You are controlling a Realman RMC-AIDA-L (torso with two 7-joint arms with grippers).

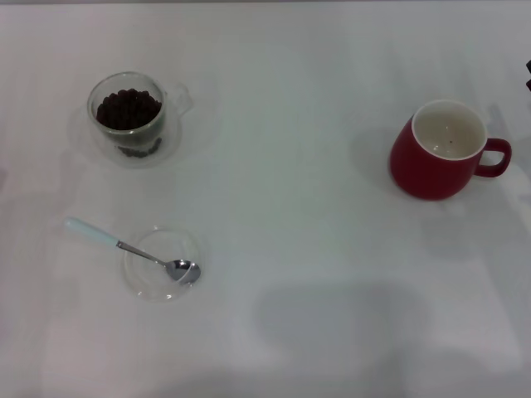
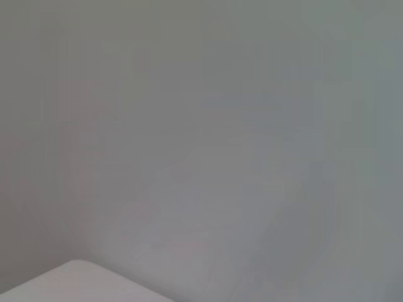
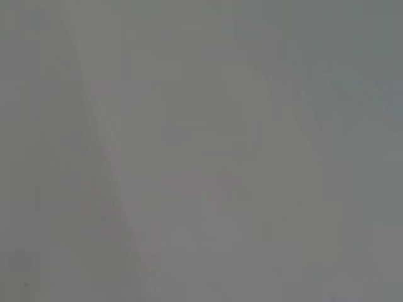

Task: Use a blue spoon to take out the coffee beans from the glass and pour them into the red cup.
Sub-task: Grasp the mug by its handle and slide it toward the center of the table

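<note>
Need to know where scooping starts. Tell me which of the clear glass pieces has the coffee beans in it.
The glass with the side handle, at the far left on a clear saucer, holds the coffee beans. The nearer shallow glass dish holds only the blue spoon.

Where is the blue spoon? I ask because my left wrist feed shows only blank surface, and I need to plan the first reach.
Observer: It is on the robot's left, on the near part of the table. The blue spoon lies with its metal bowl in a shallow clear dish, and its handle sticks out over the rim to the left.
Operator: And the glass?
Observer: The glass stands farther back on the same left side, filled with coffee beans.
Operator: The red cup?
Observer: The red cup stands upright far over on the right, with its handle pointing right.
</note>
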